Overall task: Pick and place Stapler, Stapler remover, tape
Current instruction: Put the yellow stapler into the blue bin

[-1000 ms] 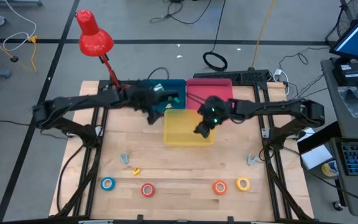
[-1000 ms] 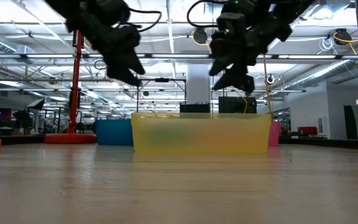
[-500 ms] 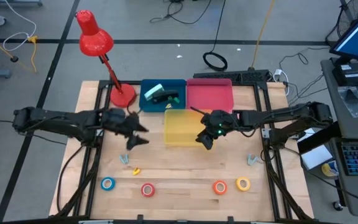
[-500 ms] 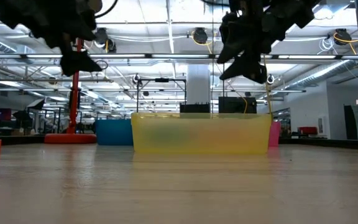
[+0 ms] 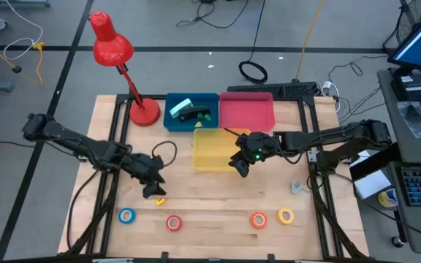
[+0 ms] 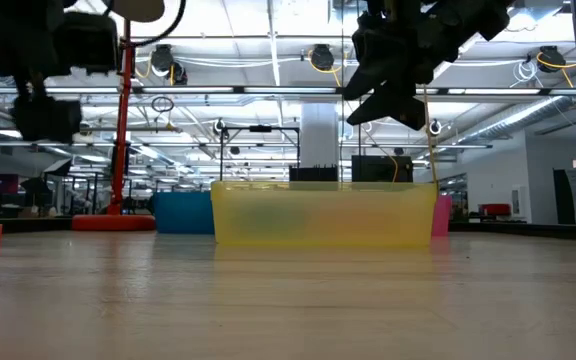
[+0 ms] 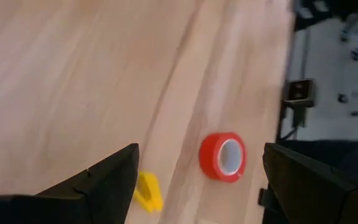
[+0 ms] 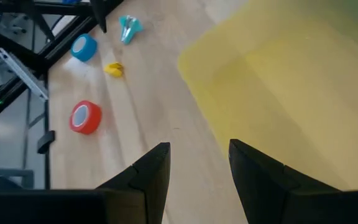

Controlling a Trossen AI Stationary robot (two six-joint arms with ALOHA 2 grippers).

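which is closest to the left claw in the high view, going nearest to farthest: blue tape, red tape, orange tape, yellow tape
Measured from the left claw, low on the table's left half:
1. Blue tape, below it and toward the left edge.
2. Red tape, below and slightly to its right. These two are nearly level, so their order is not certain.
3. Orange tape, on the right half.
4. Yellow tape, farthest right.

Wood table (image 5: 210,186), 3 bins (image 5: 214,150), lamp (image 5: 143,113), 4 tape rolls (image 5: 174,222)

Yellow bin (image 5: 212,149), pink bin (image 5: 246,112), blue bin (image 5: 191,112), red lamp (image 5: 111,42), red tape roll (image 7: 222,156)
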